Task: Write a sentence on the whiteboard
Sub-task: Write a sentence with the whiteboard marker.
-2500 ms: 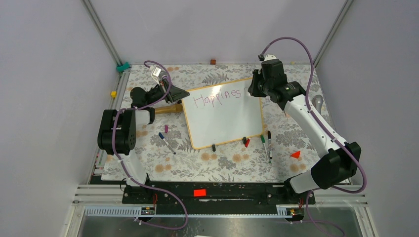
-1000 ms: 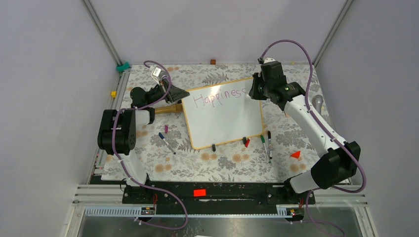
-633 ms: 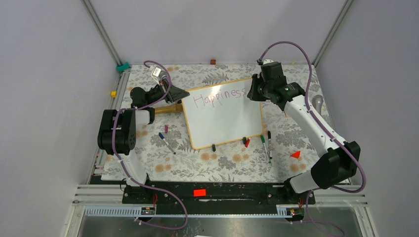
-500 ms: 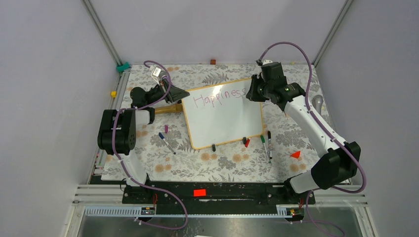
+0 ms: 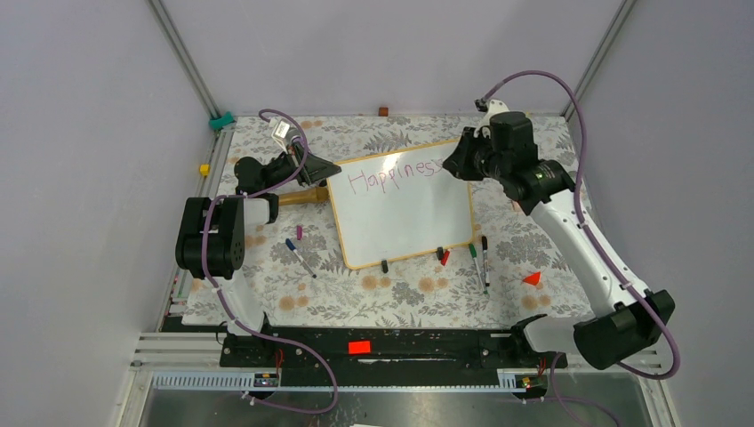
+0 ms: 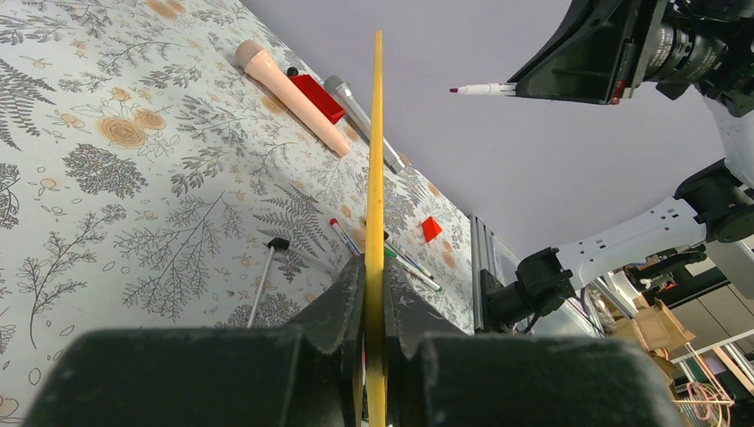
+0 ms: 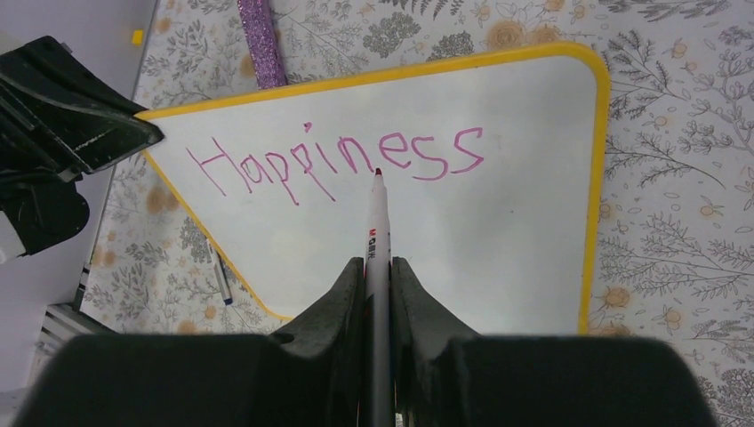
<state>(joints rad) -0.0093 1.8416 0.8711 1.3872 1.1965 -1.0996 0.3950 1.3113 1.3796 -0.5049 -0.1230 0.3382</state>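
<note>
The whiteboard point(image 5: 405, 218) stands tilted on the floral table, with "Happiness" point(image 5: 394, 174) in pink along its top. My left gripper point(image 5: 324, 172) is shut on the board's left yellow rim; the left wrist view shows that rim point(image 6: 377, 160) edge-on between the jaws of the left gripper point(image 6: 375, 277). My right gripper point(image 5: 454, 165) is shut on a white pink-tipped marker point(image 7: 378, 222), held off the board near its top right corner. In the right wrist view the right gripper point(image 7: 378, 267) points the marker tip over the lettering point(image 7: 342, 162) on the board point(image 7: 418, 240). The marker point(image 6: 485, 89) hangs clear of the board.
Loose markers lie by the board: a blue one point(image 5: 300, 258) on the left, green point(image 5: 476, 264) and black point(image 5: 485, 253) ones on the right. A red cap point(image 5: 445, 257), a red wedge point(image 5: 532, 278), a pink cap point(image 5: 299, 232) and a grey handle point(image 5: 573, 183) also lie on the table.
The word grew from "Happines" to "Happiness". My right gripper then lifted the marker off the board and drew back to the right. The left arm has not moved.
</note>
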